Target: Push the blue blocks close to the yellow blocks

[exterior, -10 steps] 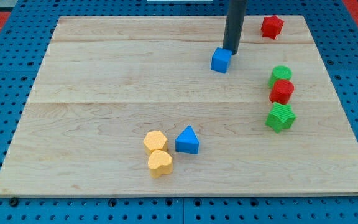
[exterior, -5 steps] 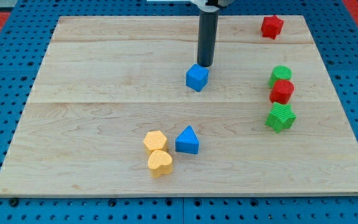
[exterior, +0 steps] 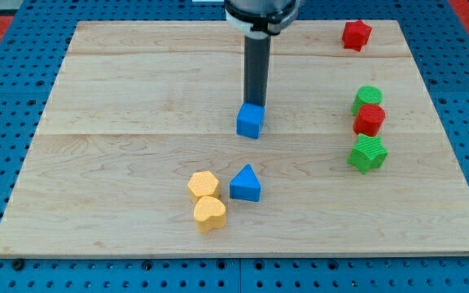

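A blue cube (exterior: pixel 250 121) sits near the board's middle. My tip (exterior: pixel 256 105) touches its upper edge, on the side toward the view's top. A blue triangular block (exterior: pixel 245 184) lies lower down, right next to the yellow blocks. A yellow hexagonal block (exterior: pixel 203 185) sits just left of it, and a yellow heart-shaped block (exterior: pixel 209 213) lies below that one, touching it. The blue cube is about a block and a half's length above the blue triangle.
A red block (exterior: pixel 355 34) is at the view's top right. At the right a green round block (exterior: pixel 368 98), a red block (exterior: pixel 369 120) and a green block (exterior: pixel 367 154) stand in a column. The wooden board (exterior: pixel 120 106) rests on a blue pegboard.
My tip has pushed the blue cube down and to the left, from the top centre-right toward the board's middle, closer to the yellow blocks. The other blocks have not moved.
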### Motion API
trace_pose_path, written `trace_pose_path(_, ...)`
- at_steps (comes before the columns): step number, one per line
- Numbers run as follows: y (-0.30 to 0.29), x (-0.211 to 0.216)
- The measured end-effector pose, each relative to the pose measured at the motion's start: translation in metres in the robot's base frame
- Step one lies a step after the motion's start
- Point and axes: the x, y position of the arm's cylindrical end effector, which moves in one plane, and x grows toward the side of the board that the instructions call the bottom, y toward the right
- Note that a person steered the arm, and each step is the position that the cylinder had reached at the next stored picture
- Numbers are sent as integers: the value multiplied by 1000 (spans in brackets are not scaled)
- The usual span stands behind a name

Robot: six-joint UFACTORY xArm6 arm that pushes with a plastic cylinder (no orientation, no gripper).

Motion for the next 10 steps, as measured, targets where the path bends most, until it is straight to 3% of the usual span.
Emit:
trace_pose_path(1, -10, 32)
trace_pose_path(4, -4, 21)
trace_pose_path(7, -15, 79)
trace_pose_path(10, 14, 79)
